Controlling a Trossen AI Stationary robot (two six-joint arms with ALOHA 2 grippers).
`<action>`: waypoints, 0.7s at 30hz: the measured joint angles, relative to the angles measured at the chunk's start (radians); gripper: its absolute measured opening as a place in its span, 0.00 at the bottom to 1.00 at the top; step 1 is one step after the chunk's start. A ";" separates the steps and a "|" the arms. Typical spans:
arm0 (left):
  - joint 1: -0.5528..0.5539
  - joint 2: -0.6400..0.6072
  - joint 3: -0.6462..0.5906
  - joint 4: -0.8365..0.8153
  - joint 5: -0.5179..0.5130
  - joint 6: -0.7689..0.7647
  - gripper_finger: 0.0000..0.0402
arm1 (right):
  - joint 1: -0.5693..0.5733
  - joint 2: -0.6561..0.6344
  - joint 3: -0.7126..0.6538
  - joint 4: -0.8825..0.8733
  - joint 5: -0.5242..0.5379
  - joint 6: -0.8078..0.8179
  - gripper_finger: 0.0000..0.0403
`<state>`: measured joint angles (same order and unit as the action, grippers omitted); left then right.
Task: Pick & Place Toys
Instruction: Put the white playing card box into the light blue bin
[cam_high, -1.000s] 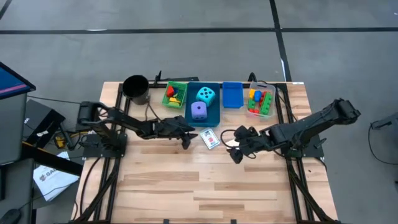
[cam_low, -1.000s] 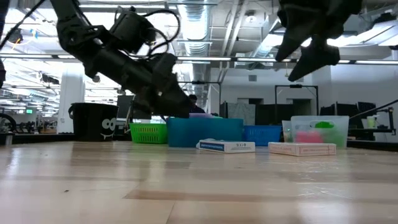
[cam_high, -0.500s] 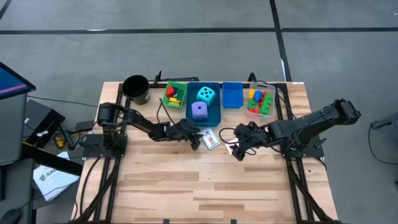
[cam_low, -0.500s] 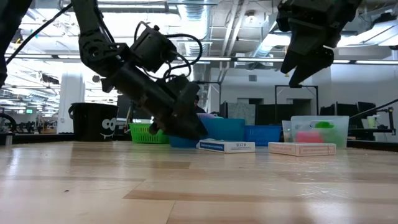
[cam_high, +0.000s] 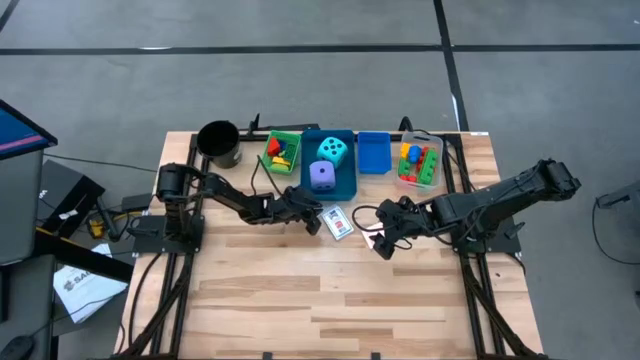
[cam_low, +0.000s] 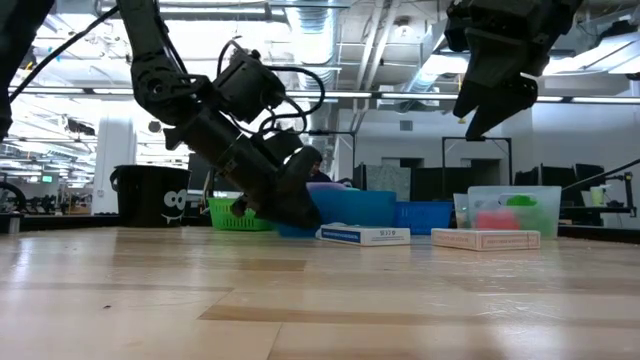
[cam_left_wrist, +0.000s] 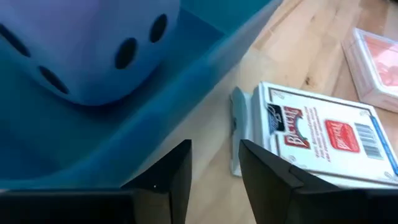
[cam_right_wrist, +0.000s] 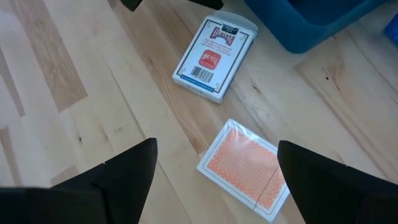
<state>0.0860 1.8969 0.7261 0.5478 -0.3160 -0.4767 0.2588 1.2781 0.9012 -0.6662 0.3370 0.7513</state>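
High view: the left gripper (cam_high: 312, 217) sits low beside the front corner of the large blue plastic bin (cam_high: 343, 189), well in from the tabletop's rear edge. The boxed blue-and-white deck of playing cards (cam_high: 338, 224) lies just past its tip, toward the right arm, long axis running roughly front to back. The right gripper (cam_high: 383, 243) hovers over the clear-wrapped orange-backed deck (cam_high: 372, 230).

Low view: the left gripper rests near the wood, the boxed deck flat just beside it.

Left wrist view: its fingers (cam_left_wrist: 179, 171) stand narrowly apart, empty; the box, with a red printed face and barcode, lies ahead and to one side.

Right wrist view: its fingers (cam_right_wrist: 127, 165) are spread wide above the orange deck
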 joint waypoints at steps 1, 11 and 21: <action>0.000 0.000 0.000 -0.003 -0.001 0.000 0.31 | 0.000 0.000 0.000 0.000 0.000 0.001 0.81; -0.008 0.000 0.000 -0.020 0.005 0.000 0.31 | 0.000 0.000 0.000 0.001 0.000 0.008 0.81; -0.006 -0.001 0.000 -0.023 0.009 0.000 0.31 | 0.000 0.001 0.000 0.001 0.000 0.028 0.81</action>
<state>0.0799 1.8961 0.7261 0.5244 -0.3073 -0.4770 0.2588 1.2789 0.9012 -0.6655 0.3374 0.7795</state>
